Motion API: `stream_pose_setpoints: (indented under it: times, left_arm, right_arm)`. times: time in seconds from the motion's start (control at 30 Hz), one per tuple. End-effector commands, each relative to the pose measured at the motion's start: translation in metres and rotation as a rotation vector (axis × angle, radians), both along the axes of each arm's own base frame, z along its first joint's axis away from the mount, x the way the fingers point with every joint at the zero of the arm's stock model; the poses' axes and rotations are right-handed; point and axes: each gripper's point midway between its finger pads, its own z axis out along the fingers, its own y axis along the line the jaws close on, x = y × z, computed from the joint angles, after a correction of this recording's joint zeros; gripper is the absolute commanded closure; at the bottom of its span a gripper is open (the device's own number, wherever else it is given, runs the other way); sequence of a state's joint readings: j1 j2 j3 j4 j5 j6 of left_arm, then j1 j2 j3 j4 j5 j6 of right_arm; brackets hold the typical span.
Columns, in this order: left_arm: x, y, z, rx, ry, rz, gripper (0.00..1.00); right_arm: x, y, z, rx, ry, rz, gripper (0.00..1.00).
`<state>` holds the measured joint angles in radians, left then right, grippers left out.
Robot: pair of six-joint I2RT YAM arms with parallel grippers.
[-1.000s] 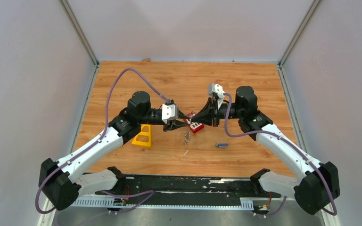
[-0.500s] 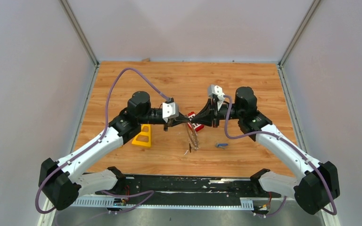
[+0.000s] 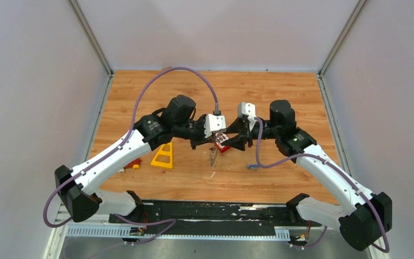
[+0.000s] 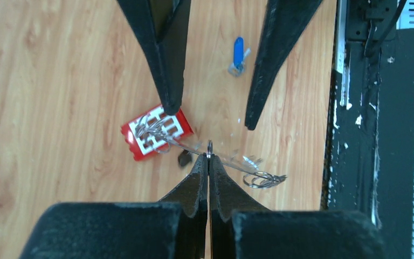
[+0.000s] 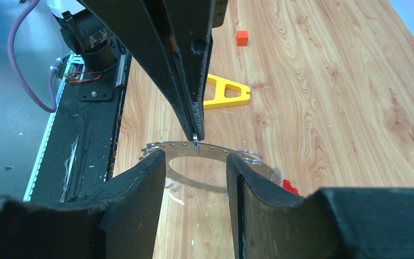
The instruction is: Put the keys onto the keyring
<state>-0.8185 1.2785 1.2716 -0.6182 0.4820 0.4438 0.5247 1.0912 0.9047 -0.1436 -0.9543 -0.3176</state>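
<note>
Below the left wrist camera, the left gripper (image 4: 208,162) is pinched tight on the keyring (image 4: 261,179), seen edge-on beside the red block (image 4: 132,143). The right gripper (image 4: 209,116) faces it with jaws apart, and the blue-headed key (image 4: 238,49) lies well apart on the wood. In the right wrist view the ring's rim crosses behind that gripper's spread fingers (image 5: 140,194), the yellow triangular frame (image 5: 223,91) beyond. From above, both arms meet mid-table, the ring hanging from the left fingertips.

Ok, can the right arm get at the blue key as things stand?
Probably yes: the right gripper is open and holds nothing, and the blue key lies alone on the table close by, nothing on top. The left gripper is shut on the keyring.
</note>
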Motion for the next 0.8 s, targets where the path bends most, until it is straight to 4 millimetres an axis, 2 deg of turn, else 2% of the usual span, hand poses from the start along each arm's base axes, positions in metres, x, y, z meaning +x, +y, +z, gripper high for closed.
stream_pose_setpoints:
  times: [0.0, 0.1, 0.4, 0.77]
  left_arm:
    - [0.0, 0.007, 0.007, 0.036, 0.06, 0.08, 1.0]
    - [-0.004, 0.002, 0.014, 0.003, 0.073, 0.066, 1.0]
    - [-0.012, -0.002, 0.021, -0.063, 0.067, 0.028, 1.0]
    - [-0.019, -0.005, 0.017, -0.085, 0.081, -0.005, 1.0]
  right_arm:
    - [-0.001, 0.004, 0.012, 0.01, -0.055, 0.018, 0.56]
    - [-0.006, 0.007, 0.009, 0.01, -0.036, 0.05, 0.6]
    - [-0.013, 0.015, 0.0, 0.009, 0.006, 0.105, 0.64]
    - [-0.015, 0.02, 0.0, 0.006, 0.008, 0.118, 0.78]
